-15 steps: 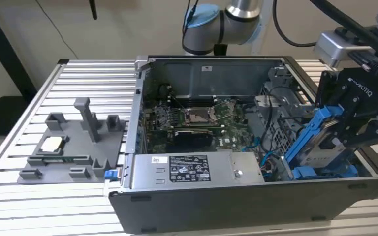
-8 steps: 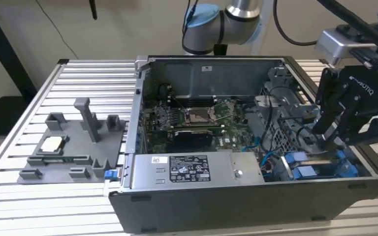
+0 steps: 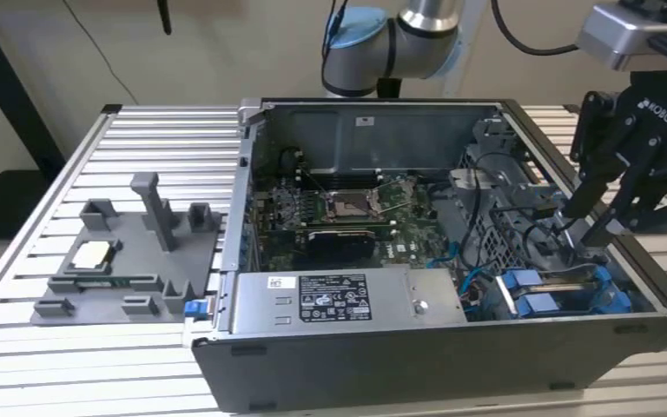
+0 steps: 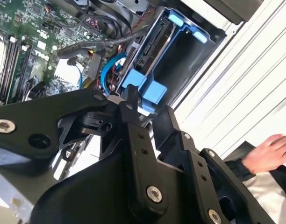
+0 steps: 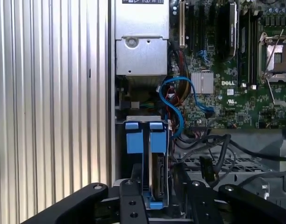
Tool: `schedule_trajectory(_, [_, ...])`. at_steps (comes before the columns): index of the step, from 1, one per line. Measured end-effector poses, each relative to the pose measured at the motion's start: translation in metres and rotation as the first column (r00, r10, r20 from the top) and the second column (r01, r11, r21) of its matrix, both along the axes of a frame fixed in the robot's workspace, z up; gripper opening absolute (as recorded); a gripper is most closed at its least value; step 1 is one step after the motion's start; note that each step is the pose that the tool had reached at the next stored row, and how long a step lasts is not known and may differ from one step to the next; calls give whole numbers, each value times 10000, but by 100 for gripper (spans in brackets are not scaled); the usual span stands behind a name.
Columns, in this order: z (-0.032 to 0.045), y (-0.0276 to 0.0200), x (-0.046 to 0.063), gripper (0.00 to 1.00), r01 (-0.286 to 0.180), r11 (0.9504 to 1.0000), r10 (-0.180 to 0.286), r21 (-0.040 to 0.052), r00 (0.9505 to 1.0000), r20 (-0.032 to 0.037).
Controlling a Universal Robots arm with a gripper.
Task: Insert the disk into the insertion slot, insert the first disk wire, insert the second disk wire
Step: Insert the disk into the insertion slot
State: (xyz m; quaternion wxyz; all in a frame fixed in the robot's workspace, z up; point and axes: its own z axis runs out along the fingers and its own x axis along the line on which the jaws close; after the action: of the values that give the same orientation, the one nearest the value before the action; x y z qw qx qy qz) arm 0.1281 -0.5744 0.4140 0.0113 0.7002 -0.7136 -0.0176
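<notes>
Reading this as step 1, disk into slot, near its end. Wire steps not yet done, by my read. The disk [image 5: 158, 177] stands on edge down inside the insertion slot [image 5: 143, 119], which sits just beside the PSU box [image 3: 333, 300], on the exterior view's right of it. The carrier's blue tabs [image 5: 143, 137] are at the slot end nearest the PSU. My gripper [image 3: 585, 226] is up above the open case, over the slot and disk. It's neither clamped on the disk nor loose around it.

A blue wire [image 5: 181, 122] loops betw. the PSU and the slot, near the disk but, far as I can make out, not plugged into it. The motherboard [image 3: 346, 208] lies beyond the PSU. A grey parts fixture [image 3: 125, 252] is well apart from the PSU, outside the case on the exterior view's left. A person's hand [image 4: 273, 151] rests outside the case, on the slot's side away from the motherboard.

My judgement: any cmd from here needs clearance over the disk confirmed first, then small straight motion. Clearance to the cage walls and cables looks tight lower down, and a sideways nudge there could snag a wire or cock the carrier. I also want that hand clear.
</notes>
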Motion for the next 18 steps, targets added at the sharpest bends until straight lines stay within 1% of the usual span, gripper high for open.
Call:
schedule_trajectory(2, [57,0,0,41,0,10000,0,-1,10000,0])
schedule_trajectory(4, [96,0,0,41,0,10000,0,1,10000,0])
schedule_trajectory(12, [105,0,0,41,0,10000,0,0,10000,0])
schedule_trajectory(18, [152,0,0,41,0,10000,0,-1,10000,0])
